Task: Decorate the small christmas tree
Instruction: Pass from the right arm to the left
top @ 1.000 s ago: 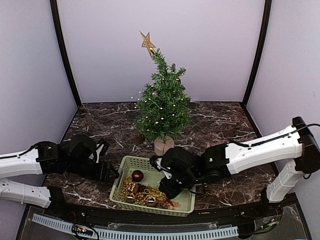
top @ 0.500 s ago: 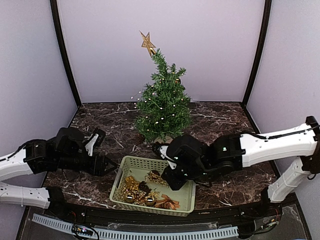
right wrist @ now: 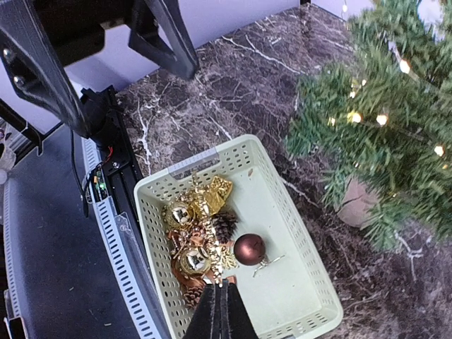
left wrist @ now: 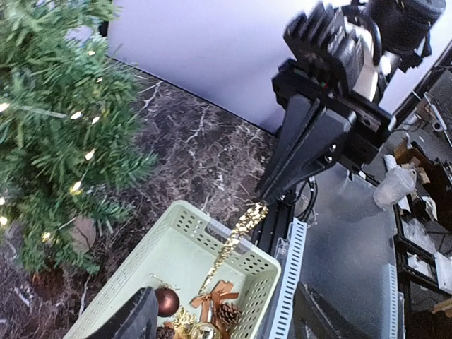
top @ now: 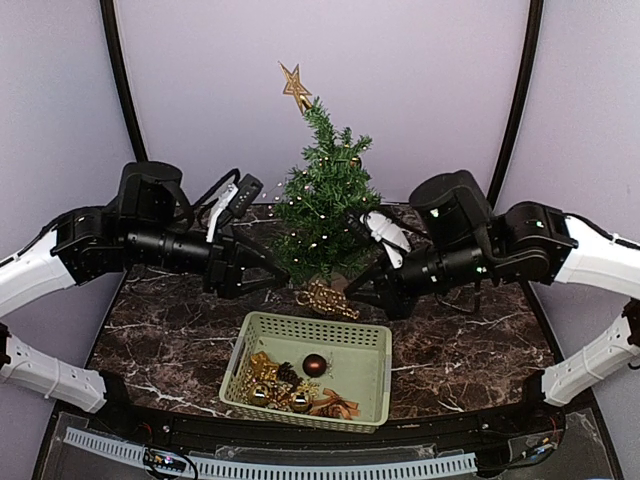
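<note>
- Gold bead string point(left wrist: 236, 236) hangs from the right claw point(left wrist: 263, 200). The claw's fingers are pinched together on the string's top end, and the loose tail dangles low in front of the tree.
- Left claw point(top: 270, 270) is spread apart and carries nothing. It hovers just left of the tree's lower branches.
- Between the two claws stands the small christmas tree point(top: 325, 205), at the back middle of the table point(top: 180, 310). The right claw is raised and just right of it, and the string is bunched in front of the trunk.
- By its looks the tree is light and top-heavy on a small round wooden foot point(right wrist: 357, 201), so a sideways tug would likely tip it. The needles seem bristly and springy, and the tiny lights point(right wrist: 353, 119) could easily snag.
- The safest hold, I judge, is the trunk or foot, not the branch tips. The string should be laid over the branches rather than pulled.
- In front of the tree, a basket point(top: 310, 322) holds a dark red ball point(top: 316, 365), gold balls point(right wrist: 180, 214) and a pine cone point(right wrist: 224, 226). A gold star point(top: 295, 85) tops the tree.
</note>
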You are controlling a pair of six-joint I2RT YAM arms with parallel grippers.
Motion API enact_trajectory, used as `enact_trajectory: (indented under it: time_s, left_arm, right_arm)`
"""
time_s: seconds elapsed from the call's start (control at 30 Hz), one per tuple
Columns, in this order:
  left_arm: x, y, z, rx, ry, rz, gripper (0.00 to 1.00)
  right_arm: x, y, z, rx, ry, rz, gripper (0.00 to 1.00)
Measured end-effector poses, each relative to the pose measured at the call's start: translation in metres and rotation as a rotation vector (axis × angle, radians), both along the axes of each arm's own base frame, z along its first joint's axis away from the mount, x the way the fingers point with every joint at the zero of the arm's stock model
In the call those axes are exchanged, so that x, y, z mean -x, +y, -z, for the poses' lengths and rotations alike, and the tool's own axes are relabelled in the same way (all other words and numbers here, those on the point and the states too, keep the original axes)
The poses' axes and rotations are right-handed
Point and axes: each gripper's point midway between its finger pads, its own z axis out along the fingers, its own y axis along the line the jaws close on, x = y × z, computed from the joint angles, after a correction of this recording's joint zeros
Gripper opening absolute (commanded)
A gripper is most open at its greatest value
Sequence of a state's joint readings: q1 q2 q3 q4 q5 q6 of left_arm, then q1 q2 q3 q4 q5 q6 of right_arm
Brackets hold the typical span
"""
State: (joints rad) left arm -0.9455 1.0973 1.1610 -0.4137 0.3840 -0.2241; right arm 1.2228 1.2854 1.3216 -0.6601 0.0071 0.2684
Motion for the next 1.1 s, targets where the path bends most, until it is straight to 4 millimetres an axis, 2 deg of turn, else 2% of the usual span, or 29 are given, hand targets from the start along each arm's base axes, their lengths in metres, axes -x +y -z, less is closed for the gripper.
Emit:
enact_trajectory:
  time_s: [0.1,0.2,0.27,0.33,0.4,0.53,0.67,0.8,0.83,0.93,0.97,1.03,1.1]
  left_arm:
    - [0.0,-0.019,-0.009,-0.003,-0.009,0.081,0.7]
    - [-0.001,-0.03,-0.011,-0.016,-0.019,0.136,0.7]
    - [0.001,-0.034,-0.009,-0.024,-0.019,0.169,0.67]
    - [0.006,-0.036,-0.006,-0.027,-0.012,0.201,0.55]
    - [0.009,-0.037,-0.005,-0.025,-0.006,0.226,0.38]
    - [0.014,-0.037,-0.003,-0.024,0.001,0.255,0.17]
    - [0.016,-0.037,-0.001,-0.028,-0.001,0.271,0.04]
    - [0.014,-0.037,0.004,-0.04,-0.001,0.268,0.0]
    - [0.014,-0.037,0.006,-0.043,-0.002,0.266,0.0]
    - [0.01,-0.037,0.011,-0.052,-0.006,0.248,0.0]
    - [0.009,-0.037,0.014,-0.057,-0.007,0.24,0.0]
    - [0.001,-0.035,0.021,-0.08,-0.015,0.197,0.0]
    - [-0.008,-0.032,0.026,-0.092,-0.032,0.143,0.0]
  right_arm:
    - [-0.007,0.0,-0.028,-0.045,-0.031,-0.04,0.0]
    - [-0.009,0.002,-0.045,-0.066,-0.055,-0.084,0.0]
    - [-0.01,0.005,-0.049,-0.075,-0.06,-0.115,0.0]
    - [-0.009,0.008,-0.049,-0.077,-0.055,-0.145,0.0]
    - [-0.009,0.01,-0.047,-0.076,-0.043,-0.168,0.0]
    - [-0.011,0.012,-0.042,-0.068,-0.031,-0.193,0.0]
    - [-0.012,0.016,-0.038,-0.059,-0.023,-0.214,0.0]
    - [-0.012,0.016,-0.034,-0.049,-0.007,-0.223,0.0]
    - [-0.012,0.015,-0.033,-0.048,-0.003,-0.224,0.06]
    - [-0.014,0.014,-0.033,-0.049,0.003,-0.222,0.57]
    - [-0.015,0.014,-0.034,-0.054,0.003,-0.215,0.68]
    - [-0.021,0.013,-0.034,-0.073,-0.015,-0.189,0.8]
    - [-0.027,0.009,-0.03,-0.089,-0.032,-0.148,0.83]
